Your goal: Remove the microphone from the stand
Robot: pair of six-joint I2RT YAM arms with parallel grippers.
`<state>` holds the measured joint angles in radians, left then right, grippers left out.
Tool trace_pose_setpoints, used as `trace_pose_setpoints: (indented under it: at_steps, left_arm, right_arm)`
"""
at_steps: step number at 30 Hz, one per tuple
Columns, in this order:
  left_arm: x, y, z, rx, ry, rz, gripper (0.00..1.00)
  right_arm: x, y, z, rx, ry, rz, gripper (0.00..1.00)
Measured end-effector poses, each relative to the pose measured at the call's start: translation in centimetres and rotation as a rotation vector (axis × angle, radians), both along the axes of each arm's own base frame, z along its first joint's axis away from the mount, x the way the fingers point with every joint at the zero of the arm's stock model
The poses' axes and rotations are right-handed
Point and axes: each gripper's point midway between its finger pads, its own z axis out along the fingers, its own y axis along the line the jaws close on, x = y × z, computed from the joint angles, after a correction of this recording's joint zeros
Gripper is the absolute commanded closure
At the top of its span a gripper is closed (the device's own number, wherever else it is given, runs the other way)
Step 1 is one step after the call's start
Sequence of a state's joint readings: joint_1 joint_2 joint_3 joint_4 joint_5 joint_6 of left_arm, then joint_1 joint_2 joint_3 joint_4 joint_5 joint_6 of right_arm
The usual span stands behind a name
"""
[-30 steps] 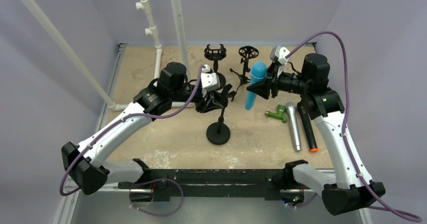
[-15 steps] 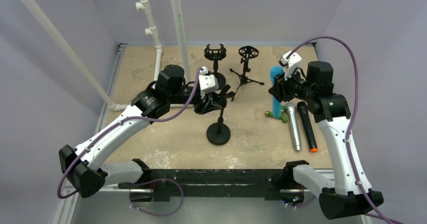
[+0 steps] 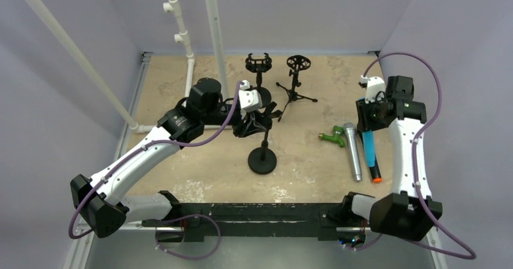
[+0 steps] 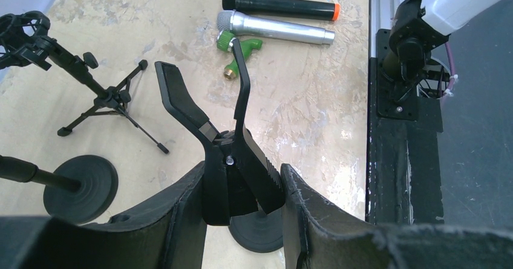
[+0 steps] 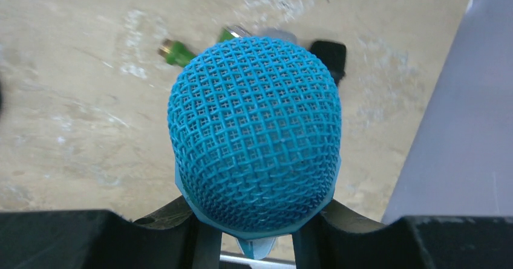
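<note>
Moved since 0.5 s ago: my R gripper [image 3: 366,121] swung out to the right w/ the blue mic [image 3: 368,151], from the left side of the silver mic [image 3: 352,151] over to its right side. Blue body now crosses the black mic [image 3: 374,171] in top view; touching it or above it, can't tell. L arm, stand [image 3: 262,159] and the loose mics: no change.

R fingers [image 5: 121,239]: narrow, clamped on blue mic just under its head. Head = rounded dome of open diamond wire mesh, bright cyan, sitting right above my pads; smooth collar beneath. Mic is out of the stand and well apart from it.

L gripper [image 4: 242,205]: closed on the stand clip [image 4: 233,154], pads squeezing its ribbed rear grips from both sides. Clip = matte black plastic, two curved prongs spread in a V ahead of my fingertips. Flat round black base under my fingers, thin rod.

Beyond L fingertips:
- green tap-shaped piece [image 4: 239,42], glossy, brass-coloured end
- silver mic: brushed metal tube, mesh head
- black mic: matte, orange end cap

Those lie close side by side. Tripod stand [image 4: 103,93] off to left of L fingers in L wrist view. Table [image 4: 314,118]: beige, mottled, scuffed.
</note>
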<state>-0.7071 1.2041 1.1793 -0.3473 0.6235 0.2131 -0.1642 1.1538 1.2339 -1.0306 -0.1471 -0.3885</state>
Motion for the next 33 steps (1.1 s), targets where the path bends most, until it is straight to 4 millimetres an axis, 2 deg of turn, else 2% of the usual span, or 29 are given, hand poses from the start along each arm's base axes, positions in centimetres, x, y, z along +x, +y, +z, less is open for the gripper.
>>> trace_pose_setpoints:
  at_steps: [4, 7, 11, 14, 25, 30, 33]
  left_arm:
    - [-0.2, 0.1, 0.0, 0.002, 0.002, 0.0, 1.0]
    - [-0.3, 0.3, -0.1, 0.002, 0.001, -0.001, 1.0]
    - [-0.4, 0.3, -0.1, 0.003, -0.005, -0.003, 1.0]
    - [-0.4, 0.3, -0.1, 0.003, -0.006, -0.003, 1.0]
    - [-0.4, 0.3, -0.1, 0.003, -0.006, -0.003, 1.0]
    - [-0.4, 0.3, -0.1, 0.004, -0.009, -0.004, 1.0]
    - [-0.4, 0.4, -0.1, 0.004, -0.012, -0.005, 1.0]
  right_arm:
    - [-0.7, -4.8, -2.6, -0.013, 0.115, -0.095, 1.0]
    - [-1.2, -7.5, -4.2, -0.015, 0.191, -0.126, 1.0]
    - [-1.5, -10.7, -6.4, -0.009, 0.273, -0.147, 1.0]
    - [-1.7, -12.4, -8.0, -0.007, 0.319, -0.152, 1.0]
    - [-0.4, -14.9, -12.4, -0.037, 0.394, -0.134, 1.0]
    - [-0.6, -15.3, -15.5, -0.027, 0.455, -0.135, 1.0]
    - [-0.8, -15.2, -16.4, -0.02, 0.474, -0.135, 1.0]
